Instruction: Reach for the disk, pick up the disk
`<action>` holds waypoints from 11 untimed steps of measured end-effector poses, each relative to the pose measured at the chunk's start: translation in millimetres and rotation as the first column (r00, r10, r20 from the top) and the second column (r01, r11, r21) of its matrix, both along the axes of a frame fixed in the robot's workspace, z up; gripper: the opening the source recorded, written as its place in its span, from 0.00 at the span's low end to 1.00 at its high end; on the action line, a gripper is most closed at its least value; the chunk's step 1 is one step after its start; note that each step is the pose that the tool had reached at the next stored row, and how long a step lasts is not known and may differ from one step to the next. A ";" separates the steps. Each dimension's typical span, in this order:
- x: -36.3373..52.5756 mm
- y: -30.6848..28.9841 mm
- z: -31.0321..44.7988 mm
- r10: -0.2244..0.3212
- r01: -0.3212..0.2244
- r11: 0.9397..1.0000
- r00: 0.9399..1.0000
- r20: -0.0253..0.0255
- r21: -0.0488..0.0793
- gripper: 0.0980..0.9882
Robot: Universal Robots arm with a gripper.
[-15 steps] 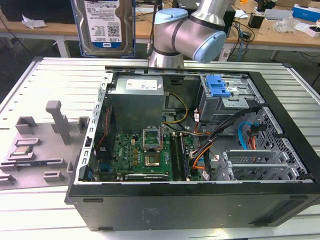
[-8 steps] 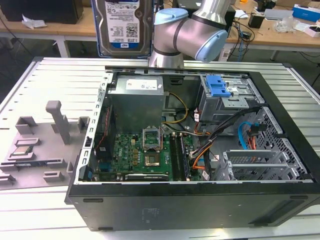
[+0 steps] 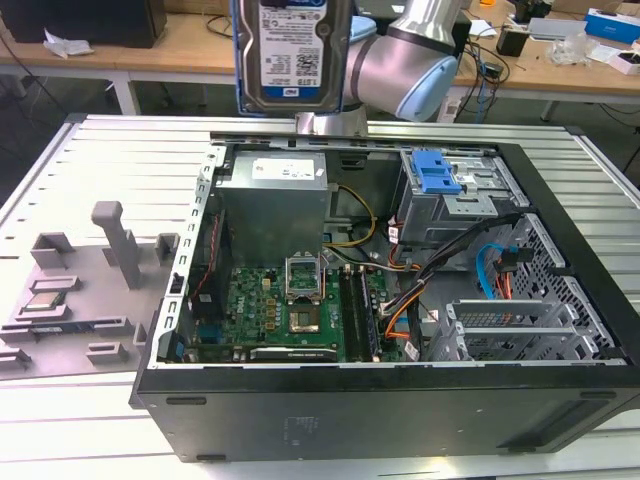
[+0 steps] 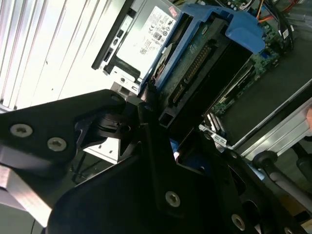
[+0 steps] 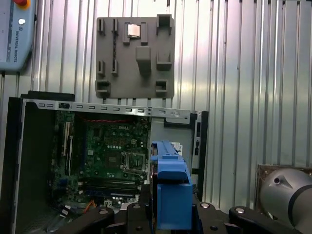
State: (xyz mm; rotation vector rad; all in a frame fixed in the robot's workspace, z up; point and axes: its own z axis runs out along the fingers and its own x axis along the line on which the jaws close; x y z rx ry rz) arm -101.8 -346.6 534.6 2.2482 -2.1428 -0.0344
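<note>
The disk [image 3: 292, 55], a silver hard drive with a blue-and-white label and a blue bracket, hangs upright in the air above the back of the open computer case [image 3: 380, 405], at the end of the arm [image 3: 405, 65]. In the first wrist view the bracket's blue edge [image 5: 170, 187] sits between the black fingers of my gripper [image 5: 170, 217], which is shut on it. The second wrist view shows the disk [image 4: 204, 53] edge-on, connector side exposed, clamped by the black gripper body.
Inside the case lie the motherboard [image 3: 270, 310], the power supply [image 3: 275, 195] and a drive cage with a blue latch [image 3: 435, 172]. A grey fixture plate [image 3: 70, 290] with a small processor chip [image 3: 45, 300] rests on the ribbed table at the exterior view's left. Workbenches stand behind.
</note>
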 end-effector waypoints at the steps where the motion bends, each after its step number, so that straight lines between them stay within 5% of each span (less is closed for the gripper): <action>1: 3.3 0.0 0.0 0.000 0.000 1.000 1.000 0.000 0.000 0.30; 11: 39.5 0.0 0.0 0.000 0.000 1.000 1.000 0.000 0.000 0.30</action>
